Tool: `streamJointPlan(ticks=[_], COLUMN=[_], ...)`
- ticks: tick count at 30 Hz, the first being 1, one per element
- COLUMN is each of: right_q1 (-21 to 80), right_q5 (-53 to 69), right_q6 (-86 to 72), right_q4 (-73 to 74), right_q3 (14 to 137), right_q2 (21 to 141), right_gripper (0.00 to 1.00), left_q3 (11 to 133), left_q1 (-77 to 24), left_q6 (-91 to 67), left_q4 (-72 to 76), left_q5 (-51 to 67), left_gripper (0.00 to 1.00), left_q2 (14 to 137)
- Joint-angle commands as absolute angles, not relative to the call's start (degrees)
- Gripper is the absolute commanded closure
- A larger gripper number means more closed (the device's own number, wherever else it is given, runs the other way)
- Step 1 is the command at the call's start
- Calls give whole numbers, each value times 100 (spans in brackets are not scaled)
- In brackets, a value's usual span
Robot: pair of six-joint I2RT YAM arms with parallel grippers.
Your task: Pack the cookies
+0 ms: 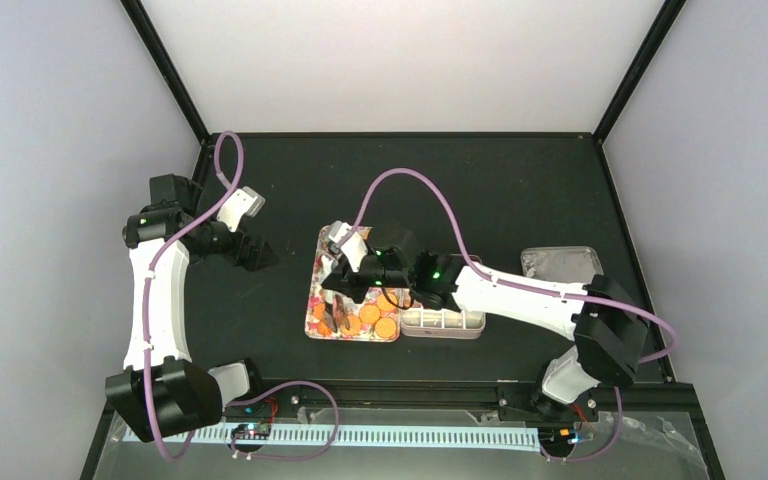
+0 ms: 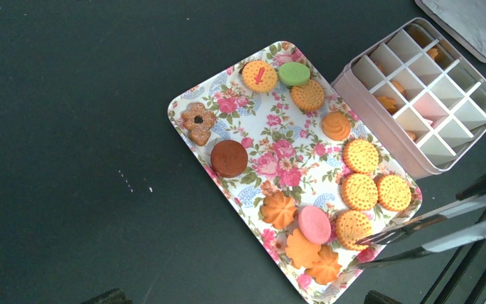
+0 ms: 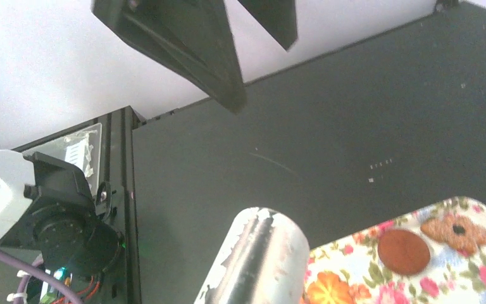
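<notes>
The cookies [image 2: 361,190] lie on the flower-patterned tray [image 2: 253,190]: mostly orange-golden, plus a brown [image 2: 229,158], a pink [image 2: 314,224] and a green one [image 2: 293,73]. They are spread over the tray; in the top view my right gripper hides some. My right gripper [image 1: 345,290] is over the tray, shut on the metal tongs [image 3: 259,259]. The tong tips [image 2: 395,235] are slightly apart at the edge of a golden cookie [image 2: 353,228]. My left gripper [image 1: 258,254] is open and empty, left of the tray; only its fingertips [image 2: 107,296] show.
A pink divided box [image 2: 430,95] stands against the tray's right side, with a few cookies in its cells; it also shows in the top view [image 1: 443,322]. Its metal lid [image 1: 560,262] lies further right. The table's edge rail runs along the front.
</notes>
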State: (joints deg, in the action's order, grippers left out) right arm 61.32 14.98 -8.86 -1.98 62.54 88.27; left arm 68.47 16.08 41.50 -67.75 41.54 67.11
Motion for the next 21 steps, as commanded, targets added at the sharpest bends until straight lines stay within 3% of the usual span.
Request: streamJointPlan(ticks=[1, 21], right_q1=[6379, 6616], right_q5=[1233, 177], right_q6=[-504, 95], right_q4=[-334, -167], right_q3=[6772, 7126], right_q2=[9106, 9905], right_gripper=[78, 79], left_q3=[6886, 6908], left_q1=[1646, 1644], left_q6=[4297, 4370], left_q4=[-6909, -7004], left_q5=[4171, 4011], left_gripper=[1, 1], left_q2=[6624, 6542])
